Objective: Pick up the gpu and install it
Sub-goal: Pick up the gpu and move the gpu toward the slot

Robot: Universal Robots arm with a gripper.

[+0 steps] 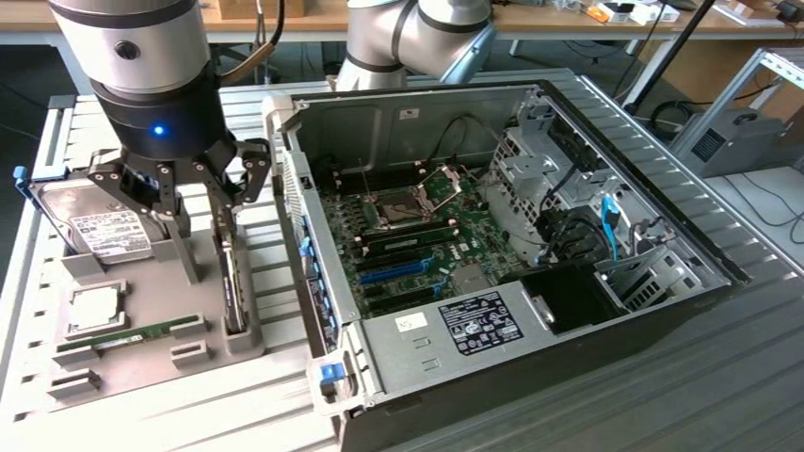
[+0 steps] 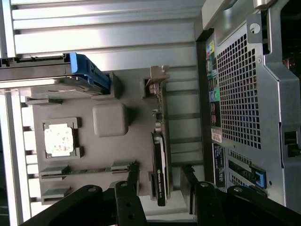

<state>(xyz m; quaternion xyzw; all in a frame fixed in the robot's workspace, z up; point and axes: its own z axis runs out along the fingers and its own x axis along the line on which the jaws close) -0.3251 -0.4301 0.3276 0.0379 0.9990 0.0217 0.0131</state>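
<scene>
The gpu (image 1: pixel 233 287) is a thin dark card standing on edge in a slot at the right side of the grey holder tray (image 1: pixel 151 292). In the wrist view the gpu (image 2: pixel 160 165) runs lengthwise, with its silvery bracket (image 2: pixel 156 80) at the far end. My gripper (image 1: pixel 207 226) hangs just above the card's near end and is open. Its black fingers (image 2: pixel 128 190) stand on either side of the gpu with a gap to each face, the gripper (image 2: pixel 160 190) centred over the card. Nothing is held.
The grey tray also carries a hard drive (image 1: pixel 107 231) with a white label, a CPU (image 1: pixel 94 306) and a green memory stick (image 1: pixel 138 331). The opened computer case (image 1: pixel 314 217) lies close to the tray's right, its motherboard (image 1: pixel 415 235) with a blue slot (image 1: pixel 395 271) exposed.
</scene>
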